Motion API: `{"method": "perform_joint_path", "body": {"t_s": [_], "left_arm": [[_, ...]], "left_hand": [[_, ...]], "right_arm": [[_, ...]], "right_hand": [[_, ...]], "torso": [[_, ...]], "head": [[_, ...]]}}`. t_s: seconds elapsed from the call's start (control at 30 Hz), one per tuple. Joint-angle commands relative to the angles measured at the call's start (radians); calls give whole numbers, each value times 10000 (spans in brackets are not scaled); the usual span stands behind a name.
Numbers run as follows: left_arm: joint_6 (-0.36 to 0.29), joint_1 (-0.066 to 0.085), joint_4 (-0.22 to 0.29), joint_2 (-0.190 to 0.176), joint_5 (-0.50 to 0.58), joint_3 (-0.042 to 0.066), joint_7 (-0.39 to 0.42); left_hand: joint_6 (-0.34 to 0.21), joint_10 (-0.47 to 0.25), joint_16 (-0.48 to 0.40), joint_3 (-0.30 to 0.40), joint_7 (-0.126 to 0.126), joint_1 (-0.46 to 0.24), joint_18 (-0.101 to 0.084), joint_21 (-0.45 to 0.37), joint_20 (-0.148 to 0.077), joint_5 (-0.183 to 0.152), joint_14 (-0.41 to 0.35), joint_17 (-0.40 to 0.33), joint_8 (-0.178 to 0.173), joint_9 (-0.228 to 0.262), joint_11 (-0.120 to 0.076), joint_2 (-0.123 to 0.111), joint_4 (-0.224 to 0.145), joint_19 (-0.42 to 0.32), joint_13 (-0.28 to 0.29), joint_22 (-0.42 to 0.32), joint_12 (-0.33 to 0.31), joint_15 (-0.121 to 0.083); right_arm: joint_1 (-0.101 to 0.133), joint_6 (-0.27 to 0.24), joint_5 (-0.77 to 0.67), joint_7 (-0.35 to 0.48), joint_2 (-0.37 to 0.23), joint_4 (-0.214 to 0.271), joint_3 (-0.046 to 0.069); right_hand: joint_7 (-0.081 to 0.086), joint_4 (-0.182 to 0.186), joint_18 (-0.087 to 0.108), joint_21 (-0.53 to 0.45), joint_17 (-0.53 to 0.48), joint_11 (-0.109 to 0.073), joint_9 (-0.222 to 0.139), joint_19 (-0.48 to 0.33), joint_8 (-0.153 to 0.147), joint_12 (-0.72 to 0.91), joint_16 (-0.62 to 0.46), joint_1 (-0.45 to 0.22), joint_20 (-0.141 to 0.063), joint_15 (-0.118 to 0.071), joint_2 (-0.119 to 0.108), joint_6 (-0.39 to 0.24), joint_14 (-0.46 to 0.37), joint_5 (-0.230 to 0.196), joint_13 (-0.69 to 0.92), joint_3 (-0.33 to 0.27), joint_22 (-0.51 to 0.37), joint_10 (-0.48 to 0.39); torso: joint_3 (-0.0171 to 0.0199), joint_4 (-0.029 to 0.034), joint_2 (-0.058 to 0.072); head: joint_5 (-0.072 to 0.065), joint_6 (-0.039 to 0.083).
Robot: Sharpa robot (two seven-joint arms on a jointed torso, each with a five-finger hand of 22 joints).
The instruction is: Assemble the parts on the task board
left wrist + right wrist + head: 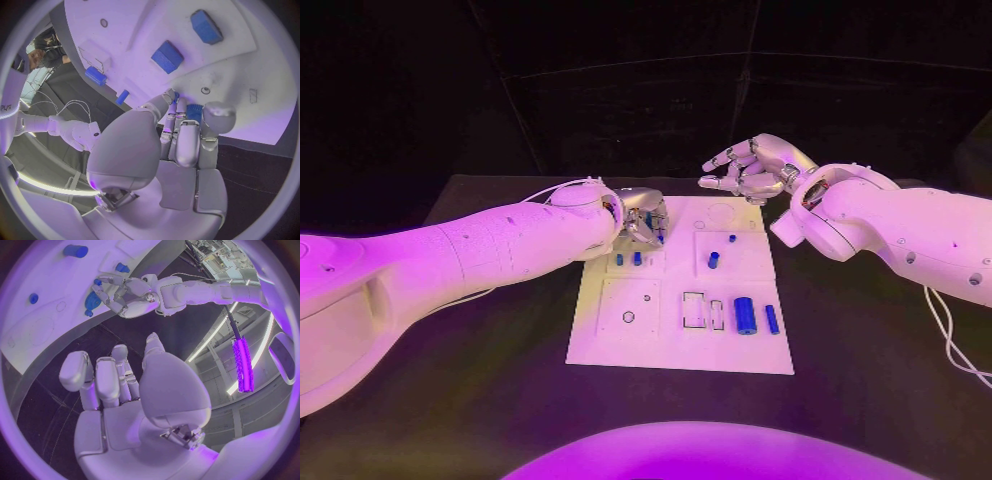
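Placement looks to be the step in hand: the left hand (642, 216) is down over the far left part of the task board (610, 340), its fingertips (171, 96) pressed close around a small blue part (194, 112) right at the board's surface. From the left wrist view the part seems pinched between the fingers, so I judge the hand to be grasping it, either seating it or about to lift it; which of the two cannot be told. The right hand (757, 166) hovers above the board's far right corner, fingers loosely curled and apart, holding nothing.

Other blue parts lie spread on the board: a short peg (713, 260) near the middle, a fat cylinder (746, 315) and a slim rod (772, 319) toward the near right, and two small pieces (629, 259) just beside the left hand. Empty slots (694, 309) sit beside the cylinder.

The next move calls for a fine, straight push or lift without nudging the two pieces just beside the fingers. Open bench (877, 350) lies on both sides of the board and nearer the robot, so either arm can withdraw outward freely. The far edge is the tight spot, with both hands near each other there.
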Motion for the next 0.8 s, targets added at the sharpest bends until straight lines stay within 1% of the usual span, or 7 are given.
{"method": "perform_joint_path", "body": {"t_s": [0.03, 0.23, 0.47, 0.6, 0.7, 0.77, 0.8], "left_arm": [[340, -30, 0, 28, -88, -13, -89], [255, -41, 17, 35, -112, -13, -101], [-205, -49, 71, -18, -119, -11, -15], [-514, -49, 240, -133, -112, -8, 48], [-731, -46, 435, -272, -28, 2, 90], [-877, -38, 656, -435, 60, 59, 117], [-900, -36, 712, -476, 90, 92, 120]], "left_hand": [[205, 247, 69, 253, -47, 33, -197, 153, -56, 68, 207, -20, -36, 17, -66, 128, -76, 71, -9, 169, -103, -83], [507, 627, 82, 752, -61, 32, -248, 390, -119, 66, 214, -76, -97, 40, -118, 217, -257, 105, -1, 440, -295, -131], [573, 745, 96, 1070, -19, -124, -263, 493, -119, 61, 215, -133, -254, 29, -102, 116, -386, 98, -8, 569, -560, -107], [589, 773, 83, 1126, -12, -191, -270, 535, -115, 58, 208, -175, -296, 27, -94, 75, -401, 106, -8, 618, -628, -103], [600, 791, 79, 1163, -9, -220, -274, 560, -112, 60, 206, -195, -319, 26, -92, 54, -415, 111, -7, 646, -667, -101], [613, 809, 80, 1191, -6, -236, -276, 572, -111, 60, 207, -199, -332, 27, -91, 45, -425, 114, -6, 660, -690, -101], [613, 809, 80, 1191, -6, -236, -276, 572, -111, 60, 207, -199, -332, 27, -91, 45, -425, 114, -6, 660, -690, -101]], "right_arm": [[18, 64, 8, 100, 14, 9, 6], [18, 68, 8, 102, 18, 11, 6], [18, 69, 8, 104, 23, 9, 6], [18, 69, 8, 104, 24, 8, 6], [18, 70, 8, 106, 24, -1, 6], [18, 70, 8, 106, 25, -7, 6], [18, 70, 8, 106, 25, -8, 6]], "right_hand": [[16, -1, 132, -60, 4, -6, 0, -54, 68, 20, -42, -1, -9, 8, 71, -70, 26, 61, -13, -33, -13, -69], [16, -1, 132, -60, 4, -6, 0, -54, 68, 20, -42, -1, -9, 8, 71, -70, 26, 61, -13, -33, -13, -69], [16, -1, 132, -60, 4, -6, 0, -54, 68, 20, -42, -1, -9, 8, 71, -70, 26, 61, -13, -33, -13, -69], [16, -1, 132, -60, 4, -6, 0, -54, 68, 20, -42, -1, -9, 8, 71, -70, 26, 61, -13, -33, -13, -69], [16, -1, 132, -60, 4, -6, 0, -54, 68, 20, -42, -1, -9, 8, 71, -70, 26, 61, -13, -33, -13, -69], [16, -9, 131, -61, 15, -6, 0, -50, 82, 69, -37, 16, -9, 8, 101, -77, 30, 85, 25, -43, -10, -39], [16, -9, 131, -61, 15, -6, 0, -50, 82, 69, -37, 16, -9, 8, 101, -77, 30, 85, 25, -43, -10, -39]], "torso": [[-2, 6, 0], [-1, 9, -1], [-4, 10, -5], [1, 9, -6], [-12, 24, -9], [2, 13, -12], [1, 15, -14]], "head": [[1, 2], [-8, 6], [-24, 42], [-11, 56], [-66, 85], [-40, 90], [-43, 90]]}}
